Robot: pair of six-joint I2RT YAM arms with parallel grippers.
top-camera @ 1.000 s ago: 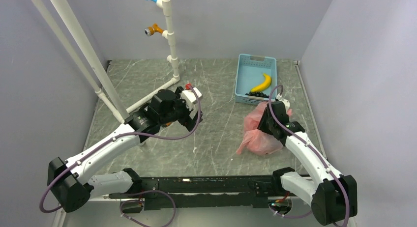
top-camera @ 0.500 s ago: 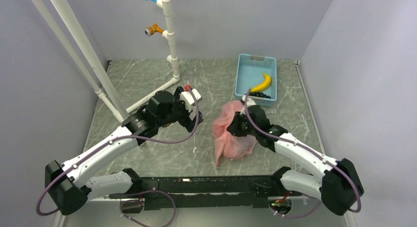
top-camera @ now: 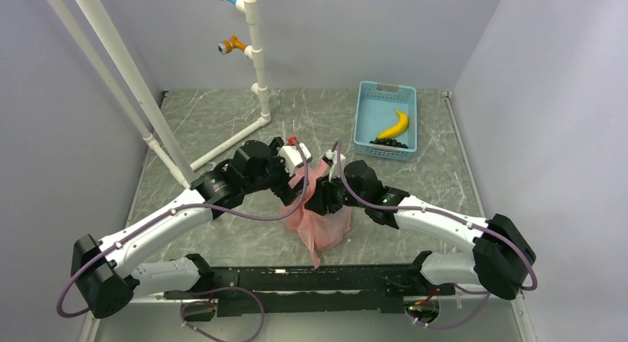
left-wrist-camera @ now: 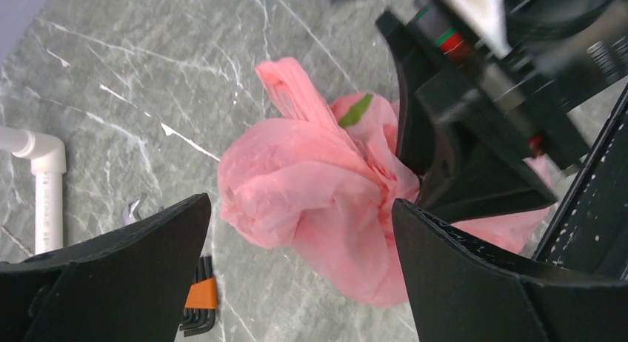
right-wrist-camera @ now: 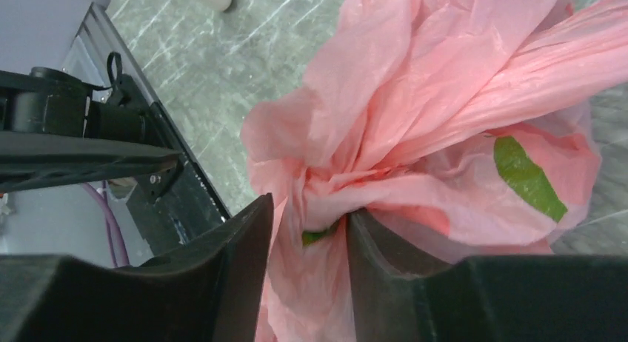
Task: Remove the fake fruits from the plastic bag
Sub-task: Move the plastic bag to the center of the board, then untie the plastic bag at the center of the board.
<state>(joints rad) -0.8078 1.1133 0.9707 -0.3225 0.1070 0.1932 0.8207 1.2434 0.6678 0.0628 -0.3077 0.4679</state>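
Pink plastic bag, centre of top view, fruits hidden inside: gathered neck clenched in right gripper; left gripper, released wide and empty, nearest at bag's upper left, facing it.

Soft, even light falls from above, and the table carries only faint, diffuse shadows around the plastic bag. The overhead view is sharp. From the left wrist, the bag is crisp, while the right arm to its right smears with motion blur. From the right wrist, the right gripper below the bag looks soft-focused.
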